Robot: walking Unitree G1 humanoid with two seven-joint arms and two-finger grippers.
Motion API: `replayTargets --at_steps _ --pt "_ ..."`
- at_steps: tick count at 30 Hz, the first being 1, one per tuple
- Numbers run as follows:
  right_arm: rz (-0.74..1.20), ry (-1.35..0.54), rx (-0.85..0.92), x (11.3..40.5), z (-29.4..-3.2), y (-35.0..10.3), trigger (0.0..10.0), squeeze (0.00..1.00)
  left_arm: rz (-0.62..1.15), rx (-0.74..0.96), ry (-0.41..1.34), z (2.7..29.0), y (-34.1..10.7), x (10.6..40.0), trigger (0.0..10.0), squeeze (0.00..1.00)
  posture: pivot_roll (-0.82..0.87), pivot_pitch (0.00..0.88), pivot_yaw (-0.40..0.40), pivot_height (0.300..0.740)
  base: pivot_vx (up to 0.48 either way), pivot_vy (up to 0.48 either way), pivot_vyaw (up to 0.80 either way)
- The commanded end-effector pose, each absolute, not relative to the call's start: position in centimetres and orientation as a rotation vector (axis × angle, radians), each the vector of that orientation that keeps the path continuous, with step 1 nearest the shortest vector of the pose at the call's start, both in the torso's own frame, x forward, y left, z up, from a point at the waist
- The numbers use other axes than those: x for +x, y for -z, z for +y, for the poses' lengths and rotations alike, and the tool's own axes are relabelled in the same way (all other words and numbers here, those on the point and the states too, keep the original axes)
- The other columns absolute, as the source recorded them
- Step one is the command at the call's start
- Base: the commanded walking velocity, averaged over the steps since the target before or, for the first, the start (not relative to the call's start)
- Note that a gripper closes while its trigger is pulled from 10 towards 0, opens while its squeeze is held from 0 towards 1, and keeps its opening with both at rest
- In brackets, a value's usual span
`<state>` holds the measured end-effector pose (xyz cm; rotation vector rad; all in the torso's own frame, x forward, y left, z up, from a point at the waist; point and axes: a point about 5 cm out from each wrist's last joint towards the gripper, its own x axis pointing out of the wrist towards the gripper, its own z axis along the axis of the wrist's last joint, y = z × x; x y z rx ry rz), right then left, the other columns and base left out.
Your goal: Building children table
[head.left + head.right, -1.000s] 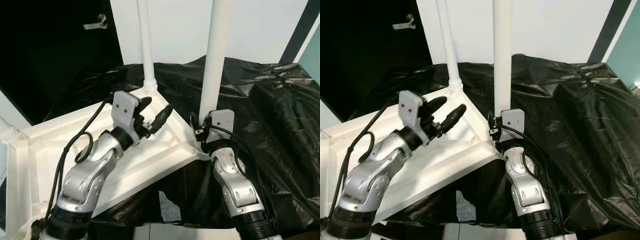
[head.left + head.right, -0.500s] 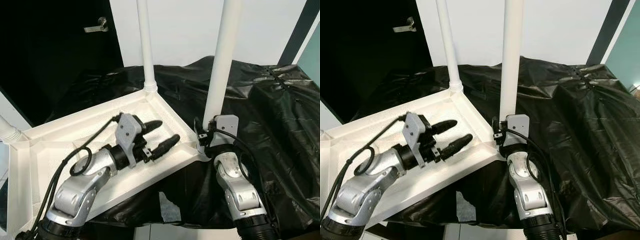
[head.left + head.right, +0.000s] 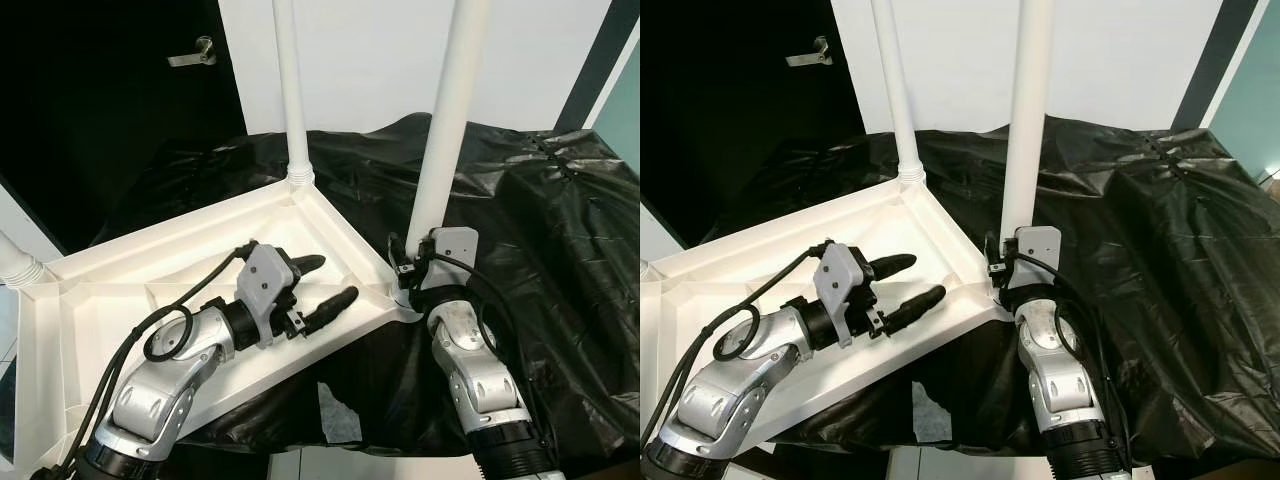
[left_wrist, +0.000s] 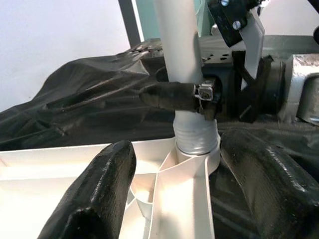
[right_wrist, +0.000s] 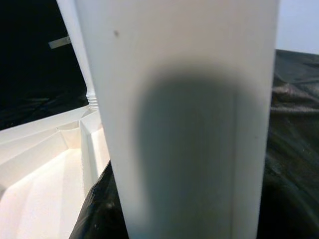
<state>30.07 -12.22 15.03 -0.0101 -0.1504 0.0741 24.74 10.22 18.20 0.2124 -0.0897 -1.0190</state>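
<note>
Tabletop: the white plastic tabletop (image 3: 150, 300) lies upside down, ribbed underside up, on the black plastic sheet (image 3: 540, 230); every place below is given from this tabletop.
Near leg: a white leg (image 3: 440, 130) stands in the tabletop's corner nearest the right arm, leaning slightly away from the tabletop's middle; its ribbed foot sits in the corner socket (image 4: 197, 144).
Far leg: a second white leg (image 3: 290, 90) stands upright in the far corner, toward the white wall (image 3: 380, 50).
Third leg: the ribbed end of another white leg (image 3: 15, 265) shows at the tabletop's outer left corner.
Right gripper: the right gripper (image 3: 412, 262) is at the base of the near leg, just above the socket. One black finger (image 4: 167, 95) lies across the leg and touches it; the other is hidden behind the leg, so I cannot tell for sure whether the pair is clamped on it.
Left gripper: the left gripper (image 3: 322, 285) hovers over the tabletop's recessed underside, pointing toward the near-leg corner. Its two fingers (image 3: 915, 300) are spread apart with nothing between them, and the tips stop short of the leg.
Sheet: the black sheet spreads out from under the tabletop on the far side and the robot's right, crumpled and glossy.
Door: beyond the tabletop's left far side is a dark door with a metal door handle (image 3: 195, 52).
</note>
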Motion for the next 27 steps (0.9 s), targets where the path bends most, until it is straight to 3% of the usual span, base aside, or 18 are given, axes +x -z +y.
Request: replayTargets --at_steps 1,11,27 --pt "-0.081 -0.06 0.008 30.1 -12.5 -13.7 10.0 0.0 -0.061 0.233 1.082 10.3 -17.6 24.3 10.0 0.0 -0.01 0.0 0.036 0.74 0.0 0.0 0.0" --pt "-0.099 -0.078 0.069 29.6 -13.2 -12.7 10.0 0.0 -0.054 0.27 1.089 10.5 -17.3 24.3 10.0 0.0 -0.01 0.0 0.039 0.74 0.0 0.0 0.0" --pt "-0.115 -0.236 -0.064 28.4 -12.8 -10.1 10.0 0.0 -0.064 0.296 1.084 11.0 -17.8 24.6 10.0 0.0 0.0 0.0 0.071 0.74 0.0 0.0 0.0"
